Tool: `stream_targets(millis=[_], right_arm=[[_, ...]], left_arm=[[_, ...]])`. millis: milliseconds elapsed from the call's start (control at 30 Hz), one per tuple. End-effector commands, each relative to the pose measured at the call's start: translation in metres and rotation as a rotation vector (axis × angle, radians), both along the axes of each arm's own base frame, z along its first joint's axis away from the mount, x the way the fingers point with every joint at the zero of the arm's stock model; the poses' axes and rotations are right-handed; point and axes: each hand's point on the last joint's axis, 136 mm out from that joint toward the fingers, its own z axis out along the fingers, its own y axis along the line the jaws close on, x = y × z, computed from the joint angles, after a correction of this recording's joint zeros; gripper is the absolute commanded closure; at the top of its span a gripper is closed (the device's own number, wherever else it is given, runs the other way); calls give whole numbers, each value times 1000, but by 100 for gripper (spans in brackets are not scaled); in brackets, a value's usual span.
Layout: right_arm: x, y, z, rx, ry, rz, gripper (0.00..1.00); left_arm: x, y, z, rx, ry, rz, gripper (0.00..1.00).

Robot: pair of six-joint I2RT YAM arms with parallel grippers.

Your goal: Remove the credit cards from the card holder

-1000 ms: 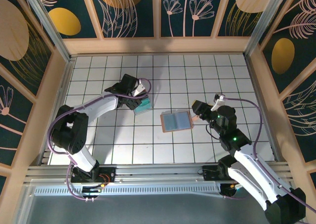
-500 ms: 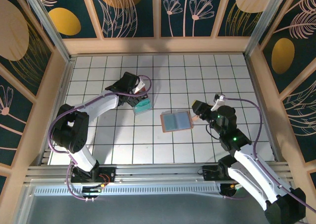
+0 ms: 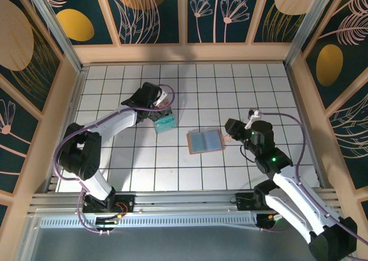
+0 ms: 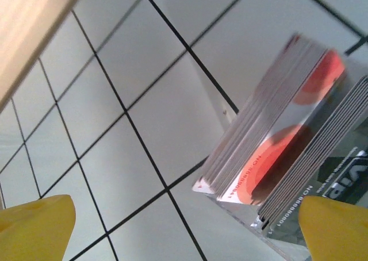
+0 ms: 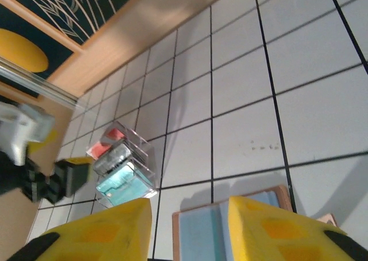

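Note:
The card holder (image 3: 205,141) lies open and flat mid-table, blue-grey with an orange-tan border. In the right wrist view the card holder (image 5: 207,232) shows between and below my yellow fingers. My right gripper (image 3: 229,131) hovers at the holder's right edge, its jaws partly apart with nothing between them; in its wrist view the right gripper (image 5: 190,235) shows that gap. A pale tan-pink card corner (image 3: 228,138) sticks out by that edge, also seen as the card corner (image 5: 329,219). My left gripper (image 3: 160,112) stands wide open over the clear box; the left gripper (image 4: 184,232) holds nothing.
A small clear box (image 3: 165,123) of red and teal cards stands left of the holder; the clear box (image 4: 287,140) is close under the left wrist camera, and the clear box (image 5: 122,168) also appears in the right wrist view. Wooden walls (image 3: 184,53) ring the tiled floor.
My right gripper's jaws have narrowed and the arm has stayed in place beside the holder. The left gripper has drawn back a little from the clear box.

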Motion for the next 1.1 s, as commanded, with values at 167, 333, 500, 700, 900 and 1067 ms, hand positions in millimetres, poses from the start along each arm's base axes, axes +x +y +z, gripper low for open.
stream_targets(millis=[167,333,500,700,900,1067], right_arm=[[-12,19,-32,-185,146,-15,63],[-16,45,-48,-283,209,42,64],[-19,74,-66,-389,262,104,64],[-23,107,-86,-482,313,180,64],[-23,128,-105,-553,355,240,64],[-23,134,-117,-600,383,262,64]], left_arm=[[-19,-3,81,-283,-166,74,1],[-26,12,99,-403,-228,214,1],[-36,23,106,-521,-266,316,1],[-53,40,120,-687,-349,419,1],[-70,57,127,-823,-440,491,1],[-75,62,120,-835,-445,512,1]])
